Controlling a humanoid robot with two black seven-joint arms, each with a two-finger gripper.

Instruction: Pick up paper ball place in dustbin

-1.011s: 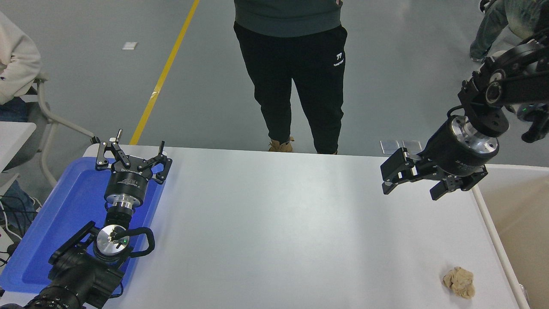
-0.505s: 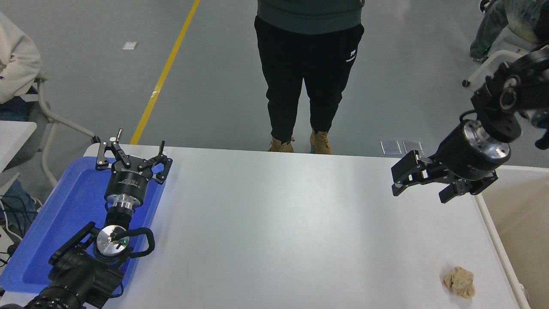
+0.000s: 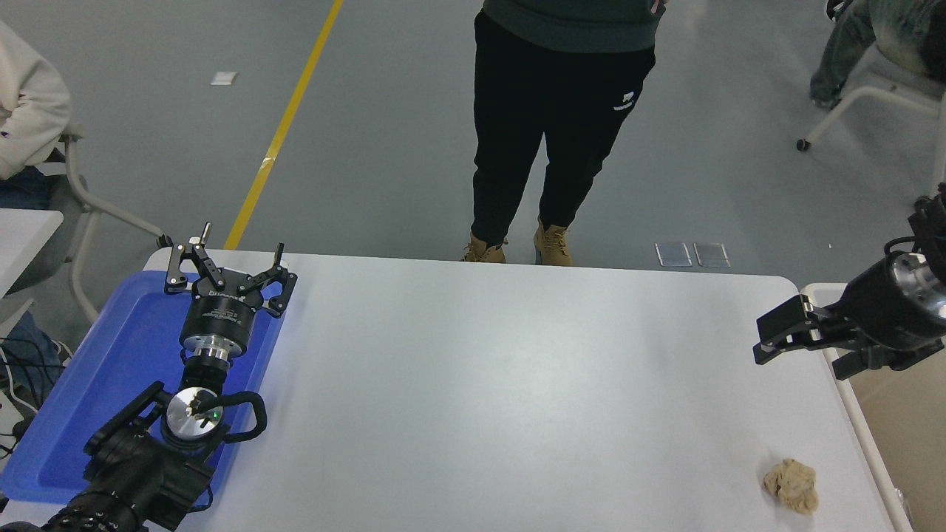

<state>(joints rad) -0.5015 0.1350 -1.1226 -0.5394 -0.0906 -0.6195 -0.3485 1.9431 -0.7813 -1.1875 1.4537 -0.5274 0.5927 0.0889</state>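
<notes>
The paper ball [image 3: 792,484], a lumpy tan wad, lies on the white table [image 3: 502,384] near its front right corner. The dustbin [image 3: 861,432] stands against the table's right edge; only its off-white rim and part of its beige inside show. My right gripper [image 3: 804,353] comes in from the right edge, hanging above the table's right side and the bin's rim, well behind the paper ball. It is open and holds nothing. My left gripper [image 3: 226,267] is parked open over the blue tray [image 3: 111,369] at the lower left.
A person in black trousers [image 3: 562,125] stands at the table's far edge. Another person sits on a chair [image 3: 81,199] at far left, and a third sits at top right. The blue tray takes up the table's left edge.
My right arm has swung to the right and slightly down, from above the table's far right part to over the bin's rim. The standing person has stepped to the right.
</notes>
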